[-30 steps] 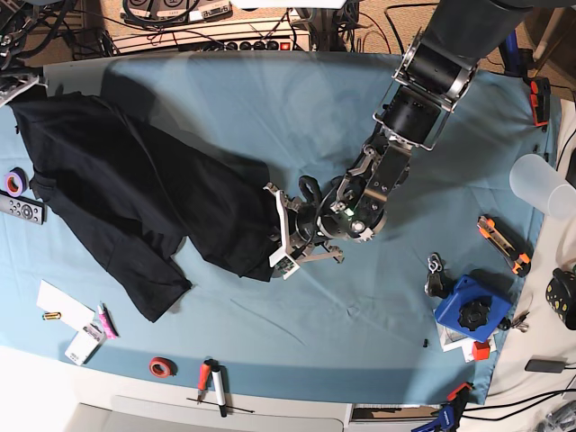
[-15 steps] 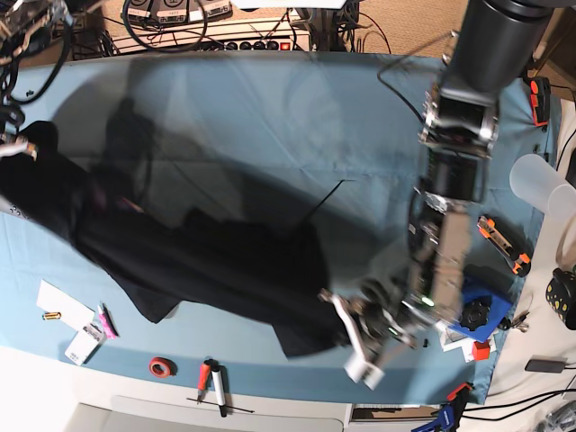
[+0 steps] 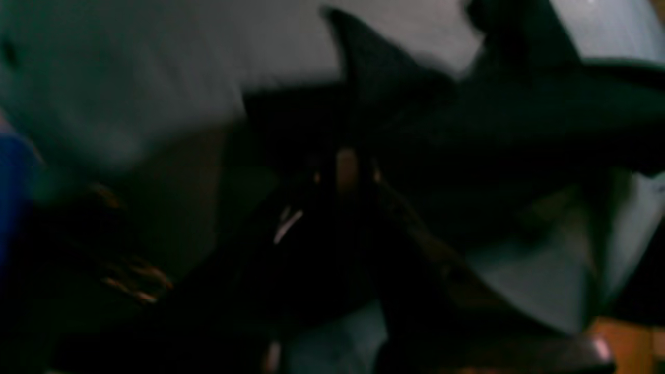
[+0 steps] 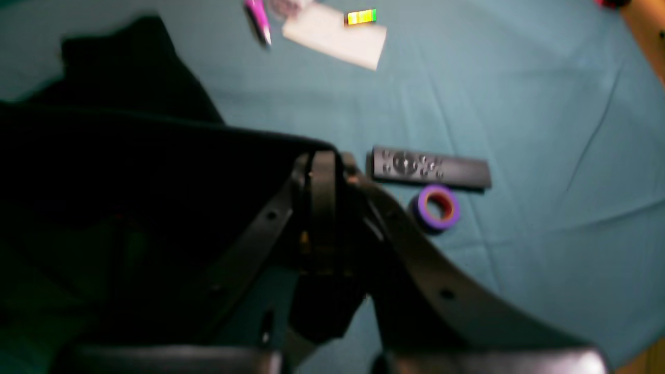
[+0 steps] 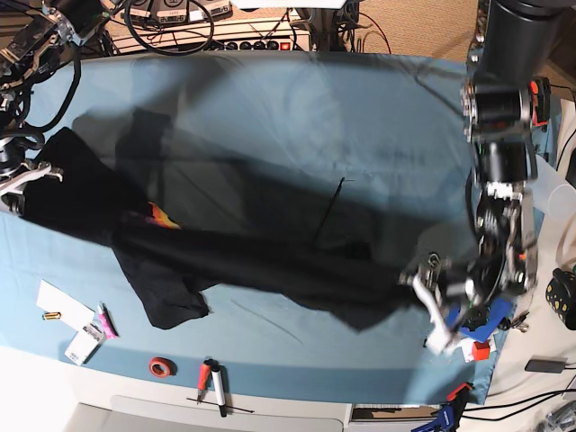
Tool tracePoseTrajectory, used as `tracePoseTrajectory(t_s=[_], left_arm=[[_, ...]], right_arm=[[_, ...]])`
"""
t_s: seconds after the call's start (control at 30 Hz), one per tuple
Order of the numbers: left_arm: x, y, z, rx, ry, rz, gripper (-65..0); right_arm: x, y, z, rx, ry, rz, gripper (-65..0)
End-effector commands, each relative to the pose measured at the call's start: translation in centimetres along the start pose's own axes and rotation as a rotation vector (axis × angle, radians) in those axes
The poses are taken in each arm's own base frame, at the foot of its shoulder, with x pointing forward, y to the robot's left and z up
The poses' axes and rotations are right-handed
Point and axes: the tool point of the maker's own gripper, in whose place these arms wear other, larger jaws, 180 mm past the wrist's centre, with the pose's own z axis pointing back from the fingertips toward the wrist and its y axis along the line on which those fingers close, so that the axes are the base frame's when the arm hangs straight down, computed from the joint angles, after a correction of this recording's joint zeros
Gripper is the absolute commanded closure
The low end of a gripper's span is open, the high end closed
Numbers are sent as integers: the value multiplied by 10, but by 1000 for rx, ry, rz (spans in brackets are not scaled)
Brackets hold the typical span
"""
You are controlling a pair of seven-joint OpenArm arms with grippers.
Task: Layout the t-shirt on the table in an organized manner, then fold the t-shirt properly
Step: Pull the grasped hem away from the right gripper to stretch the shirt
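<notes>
The black t-shirt (image 5: 270, 261) hangs stretched in a long band across the light blue table (image 5: 297, 117), with a bit of orange graphic (image 5: 162, 216) showing near its left end. At the left edge my right gripper (image 5: 27, 178) is shut on one end; the right wrist view shows it (image 4: 323, 161) pinching the black cloth (image 4: 130, 171). My left gripper (image 5: 421, 286) is shut on the other end at the front right. The left wrist view is dark and blurred, with the closed gripper (image 3: 345, 163) in black fabric (image 3: 493, 140).
A remote (image 4: 431, 169) and a purple tape roll (image 4: 439, 208) lie beside my right gripper. White paper (image 5: 63, 306), a red tape roll (image 5: 162, 366) and a screwdriver (image 5: 211, 378) sit along the front edge. A blue object (image 5: 490, 317) and a plastic cup (image 5: 551, 184) stand at the right.
My left arm has swung from the table's middle to the front right, dragging its end of the shirt. The shirt went from a heap at the left to a stretched band.
</notes>
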Motion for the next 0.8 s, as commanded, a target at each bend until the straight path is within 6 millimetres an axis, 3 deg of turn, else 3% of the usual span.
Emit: tracePoseTrajectory(t_s=[0.0, 0.13, 0.23, 0.3, 0.47, 0.57, 0.77], left_arm=[[13, -5, 10, -43, -69, -2, 0], [-16, -5, 25, -136, -162, 70, -3], [-21, 1, 36, -145, -215, 116, -261], [-21, 2, 38, -148, -223, 126, -337], [-22, -4, 32, -162, -192, 105, -337], [-17, -11, 18, -148, -151, 38, -337], [1, -14, -29, 44, -30, -369, -337]], right_arm=[[9, -5, 4, -11, -33, 21, 0], [-7, -4, 6, -5, 15, 37, 0], [-13, -4, 7, -4, 41, 39, 0], [-13, -4, 7, -4, 43, 39, 0], [-13, -4, 7, -4, 43, 39, 0], [-13, -4, 7, -4, 43, 39, 0], [-14, -4, 7, -5, 48, 39, 0]])
